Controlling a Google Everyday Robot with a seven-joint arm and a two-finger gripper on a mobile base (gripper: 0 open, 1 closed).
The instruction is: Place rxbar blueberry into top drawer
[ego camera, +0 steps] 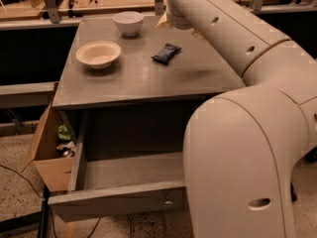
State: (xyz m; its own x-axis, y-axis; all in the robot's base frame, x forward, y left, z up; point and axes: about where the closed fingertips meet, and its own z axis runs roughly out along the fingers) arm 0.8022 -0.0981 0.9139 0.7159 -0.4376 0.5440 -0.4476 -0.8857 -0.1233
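The rxbar blueberry (166, 53), a small dark glossy bar, lies flat on the grey table top (133, 78), right of centre. The top drawer (114, 202) under the table top is pulled out towards me, and its inside shows bare grey wood. My white arm (223, 38) reaches from the lower right over the table's far right edge, passing behind the bar. My gripper is partly in view near the top edge of the camera view.
A beige bowl (98, 54) and a white bowl (128, 22) stand on the table's left and far side. A tan finger of my gripper peeks out beside the arm. An open cardboard box (47, 152) with clutter sits left of the drawer. Wooden benches stand behind.
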